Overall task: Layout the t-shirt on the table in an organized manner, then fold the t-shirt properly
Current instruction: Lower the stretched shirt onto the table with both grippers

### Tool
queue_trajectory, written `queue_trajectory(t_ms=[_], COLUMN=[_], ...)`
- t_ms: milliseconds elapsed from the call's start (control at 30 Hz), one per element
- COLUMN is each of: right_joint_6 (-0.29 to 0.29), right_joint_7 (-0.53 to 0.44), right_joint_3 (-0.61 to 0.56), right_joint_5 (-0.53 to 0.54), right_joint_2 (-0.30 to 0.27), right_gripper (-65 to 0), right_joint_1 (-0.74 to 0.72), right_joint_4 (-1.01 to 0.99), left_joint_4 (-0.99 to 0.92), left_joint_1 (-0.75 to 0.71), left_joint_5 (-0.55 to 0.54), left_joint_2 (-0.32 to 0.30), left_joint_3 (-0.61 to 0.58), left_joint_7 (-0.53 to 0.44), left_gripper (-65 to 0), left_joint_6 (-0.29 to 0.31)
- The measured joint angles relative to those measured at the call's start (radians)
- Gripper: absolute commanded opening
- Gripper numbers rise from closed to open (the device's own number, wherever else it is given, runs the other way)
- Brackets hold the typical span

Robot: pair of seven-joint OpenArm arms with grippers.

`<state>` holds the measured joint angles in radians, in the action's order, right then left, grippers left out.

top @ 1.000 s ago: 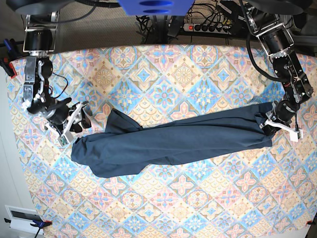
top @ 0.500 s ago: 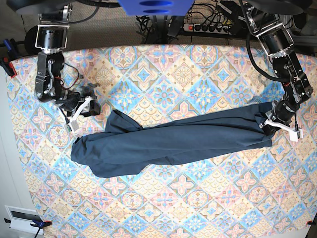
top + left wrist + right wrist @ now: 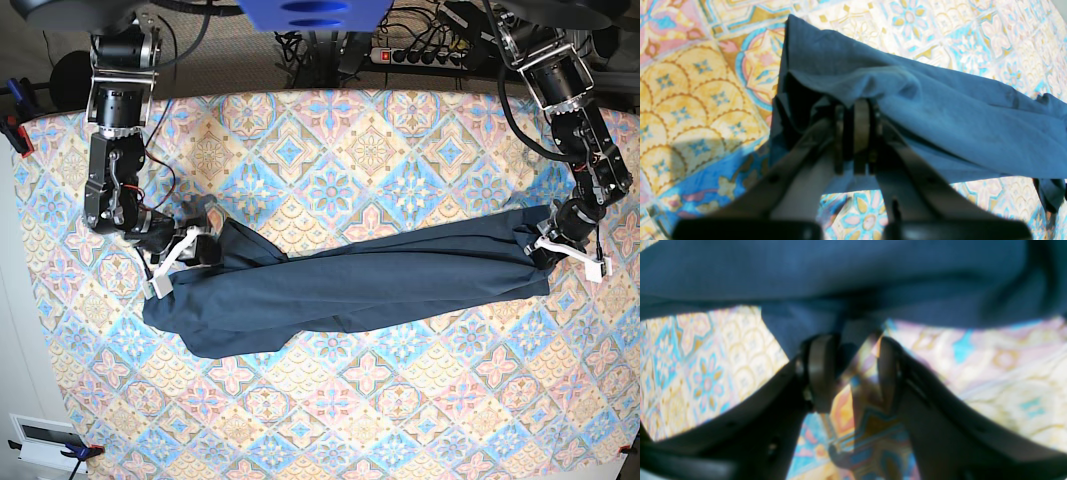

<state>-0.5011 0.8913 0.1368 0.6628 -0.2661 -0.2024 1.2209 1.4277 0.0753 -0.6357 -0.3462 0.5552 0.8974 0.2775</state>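
Note:
The dark navy t-shirt (image 3: 350, 280) lies stretched in a long bunched band across the table (image 3: 330, 150). My left gripper (image 3: 543, 254) is shut on the shirt's right end; the left wrist view shows the jaws (image 3: 857, 106) pinched together on a fold of cloth (image 3: 957, 110). My right gripper (image 3: 203, 250) is at the shirt's upper left corner. In the right wrist view it (image 3: 851, 370) is open, low over the table (image 3: 973, 373), with the shirt's edge (image 3: 840, 270) right at its fingertips.
A power strip (image 3: 425, 55) and cables lie behind the table's far edge. A clamp (image 3: 15, 130) holds the cloth at the left edge. A white device (image 3: 45, 440) sits off the front left corner.
My right gripper has come down and a little to the right, near the shirt's upper left corner. The left gripper and the shirt have hardly moved.

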Motion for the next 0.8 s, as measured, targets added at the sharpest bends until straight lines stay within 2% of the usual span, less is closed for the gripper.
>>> queue_trajectory(t_ms=[133, 333, 733, 800], right_joint_6=[0.0, 0.0, -0.004, -0.004], right_joint_7=[0.004, -0.001, -0.047, -0.047], right_joint_3=[0.003, 0.002, 0.003, 0.004], right_joint_5=[-0.002, -0.001, 0.023, 0.026], right_joint_2=[-0.002, 0.007, 0.067, 0.068], right_gripper=[-36.9, -36.9, -36.9, -38.7], right_joint_1=[0.009, 0.005, -0.006, -0.006], right_joint_4=[-0.027, -0.027, -0.096, -0.099], left_joint_4=[0.0, 0.0, 0.0, 0.0], left_joint_1=[0.0, 0.0, 0.0, 0.0], left_joint_5=[0.0, 0.0, 0.0, 0.0], left_joint_2=[0.0, 0.0, 0.0, 0.0], left_joint_3=[0.0, 0.0, 0.0, 0.0], left_joint_7=[0.0, 0.0, 0.0, 0.0], left_gripper=[-63.5, -63.5, -63.5, -63.5], left_joint_6=[0.0, 0.0, 0.0, 0.0])
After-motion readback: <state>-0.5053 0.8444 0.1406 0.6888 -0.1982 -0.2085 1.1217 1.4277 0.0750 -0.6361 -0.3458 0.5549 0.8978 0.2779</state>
